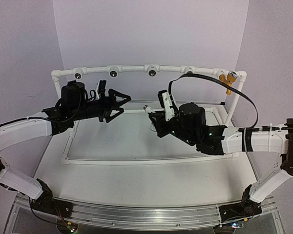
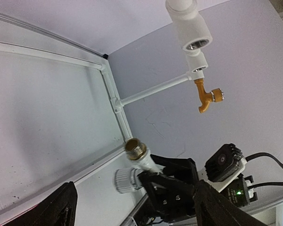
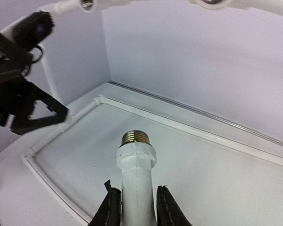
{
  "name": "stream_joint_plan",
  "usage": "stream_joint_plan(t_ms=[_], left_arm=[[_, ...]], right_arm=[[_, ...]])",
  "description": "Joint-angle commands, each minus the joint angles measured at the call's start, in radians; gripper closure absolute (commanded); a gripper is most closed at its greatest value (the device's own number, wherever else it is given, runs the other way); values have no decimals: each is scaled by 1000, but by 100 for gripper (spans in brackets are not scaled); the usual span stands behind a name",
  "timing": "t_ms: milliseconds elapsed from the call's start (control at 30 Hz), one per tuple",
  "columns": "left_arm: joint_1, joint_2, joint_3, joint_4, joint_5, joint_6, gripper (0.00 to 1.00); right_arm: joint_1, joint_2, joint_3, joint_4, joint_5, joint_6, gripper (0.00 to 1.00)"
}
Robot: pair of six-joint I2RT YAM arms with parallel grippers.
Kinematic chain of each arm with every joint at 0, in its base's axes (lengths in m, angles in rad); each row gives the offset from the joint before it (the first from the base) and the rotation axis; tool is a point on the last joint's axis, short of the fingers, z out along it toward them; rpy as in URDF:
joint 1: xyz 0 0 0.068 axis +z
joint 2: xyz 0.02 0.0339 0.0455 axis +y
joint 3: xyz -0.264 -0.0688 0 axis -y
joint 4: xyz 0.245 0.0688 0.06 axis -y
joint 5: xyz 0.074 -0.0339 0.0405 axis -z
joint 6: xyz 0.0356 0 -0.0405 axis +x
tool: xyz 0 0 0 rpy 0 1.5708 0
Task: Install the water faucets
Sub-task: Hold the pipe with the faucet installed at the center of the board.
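Observation:
The white water faucet (image 3: 136, 162), brass thread (image 3: 135, 137) forward, is clamped between the fingers of my right gripper (image 3: 137, 203), which is shut on its spout. In the top view the right gripper (image 1: 152, 113) holds it in mid-air over the table, thread pointing left. My left gripper (image 1: 126, 105) faces it from the left, jaws wide open and holding nothing. Its fingers (image 2: 61, 207) frame the white faucet (image 2: 137, 157) in the left wrist view without touching it. The yellow-orange faucet (image 1: 228, 81) hangs from the right end of the pipe frame (image 1: 132, 68).
The raised white pipe carries several round dark sockets (image 1: 152, 73) facing forward. A white tube rectangle (image 1: 136, 160) lies on the table under both arms. The right arm's black cable (image 1: 219, 84) loops up in front of the pipe. Purple walls close in the back and sides.

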Motion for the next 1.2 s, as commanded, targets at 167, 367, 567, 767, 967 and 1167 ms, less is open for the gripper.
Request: stream_joint_plan(t_ms=[167, 367, 567, 767, 967, 1167], left_arm=[[12, 63, -28, -174, -32, 488, 13], [-101, 259, 102, -389, -134, 781, 20], [-187, 474, 236, -453, -218, 895, 27], [-233, 615, 328, -460, -185, 950, 27], [-262, 707, 379, -468, -189, 991, 29], [-266, 745, 379, -470, -191, 996, 30]], right_arm=[[-22, -170, 138, -651, 417, -70, 100], [-87, -219, 259, -900, 386, -67, 100], [-112, -205, 376, -1065, 414, -100, 100], [-186, -224, 416, -1074, 409, -164, 100], [-187, -283, 252, -702, 515, -522, 100], [-116, -278, 61, 17, 639, -1151, 100]])
